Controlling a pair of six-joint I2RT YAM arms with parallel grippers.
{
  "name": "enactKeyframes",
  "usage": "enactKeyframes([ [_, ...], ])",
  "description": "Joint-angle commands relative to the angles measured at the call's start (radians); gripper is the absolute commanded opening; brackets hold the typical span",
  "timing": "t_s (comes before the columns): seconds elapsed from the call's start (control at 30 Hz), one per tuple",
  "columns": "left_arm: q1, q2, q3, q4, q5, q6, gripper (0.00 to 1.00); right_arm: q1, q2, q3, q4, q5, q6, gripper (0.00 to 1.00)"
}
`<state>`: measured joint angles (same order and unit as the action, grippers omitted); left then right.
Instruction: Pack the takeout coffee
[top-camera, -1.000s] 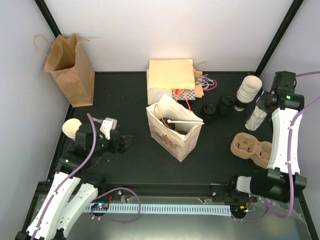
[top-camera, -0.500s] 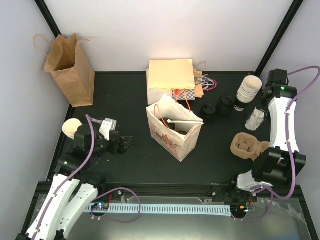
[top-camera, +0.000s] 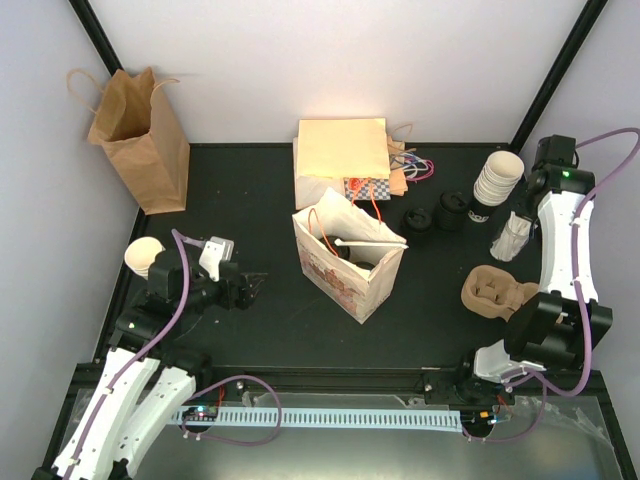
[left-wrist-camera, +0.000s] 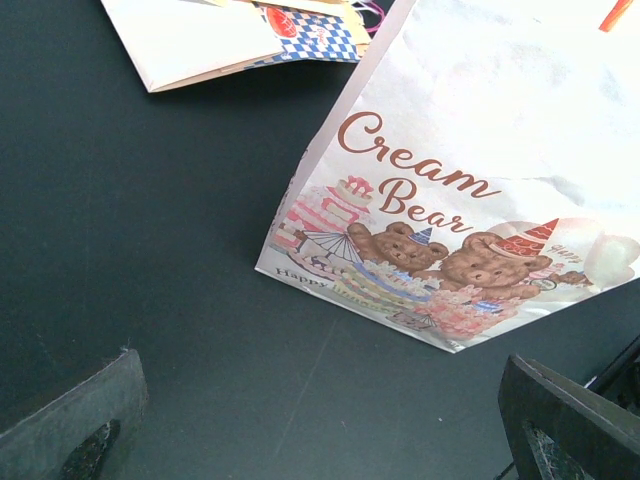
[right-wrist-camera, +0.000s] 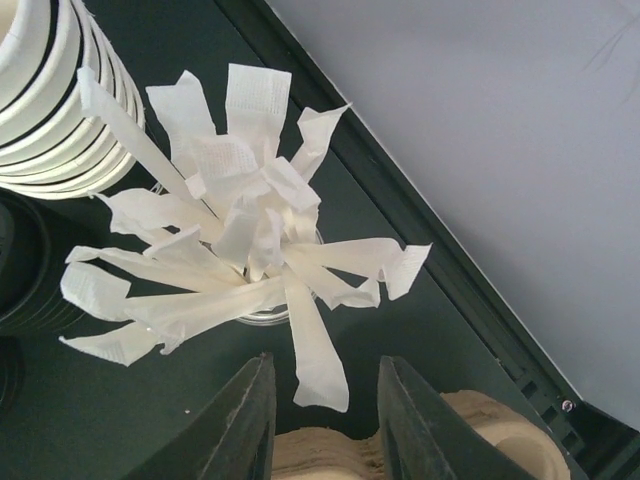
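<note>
Brown paper bag (top-camera: 140, 140), stacked cups (top-camera: 498, 178), paper-wrapped straws (right-wrist-camera: 240, 235)

Left wrist: Cream Bear bag (left-wrist-camera: 440, 200) runs off the top and right edges, mouth unseen. Of the left end effector (left-wrist-camera: 320, 400), only two finger stubs show at the bottom corners.

Right wrist: cup stack (right-wrist-camera: 45, 90) cropped left and top. The black lids (right-wrist-camera: 20, 270) are a sliver at the left edge. The pulp cup carrier (right-wrist-camera: 500, 440) is cut by the bottom edge, partly behind the right end effector (right-wrist-camera: 325, 375) fingers.

Top: right end effector hidden under its own wrist. Carrier partly under that arm. Bag interior pale, contents unreadable. The black pieces (top-camera: 450, 212) beside the stack are too small to tell lidded cup from loose lid. A pale round object (top-camera: 143, 256) sits half behind the left arm, unidentified.
</note>
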<state>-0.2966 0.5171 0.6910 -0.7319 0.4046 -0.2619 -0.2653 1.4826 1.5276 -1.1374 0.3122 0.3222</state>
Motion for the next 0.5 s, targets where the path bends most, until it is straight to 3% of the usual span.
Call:
enactKeyframes([
  [0.0,-0.006,0.003,0.005,0.023,0.019,0.018,0.99,-0.006,0.020,0.024,0.013,0.022,0.002,0.29],
  [0.1,-0.006,0.006,0.005,0.024,0.019,0.018,0.99,-0.006,0.019,0.022,0.017,0.029,0.007,0.23],
  [0.27,-0.006,0.012,0.005,0.023,0.020,0.018,0.99,-0.006,0.009,0.030,0.015,0.020,0.006,0.02],
  [0.47,-0.006,0.021,0.007,0.023,0.021,0.019,0.99,-0.005,0.008,0.051,-0.005,-0.021,-0.001,0.01],
])
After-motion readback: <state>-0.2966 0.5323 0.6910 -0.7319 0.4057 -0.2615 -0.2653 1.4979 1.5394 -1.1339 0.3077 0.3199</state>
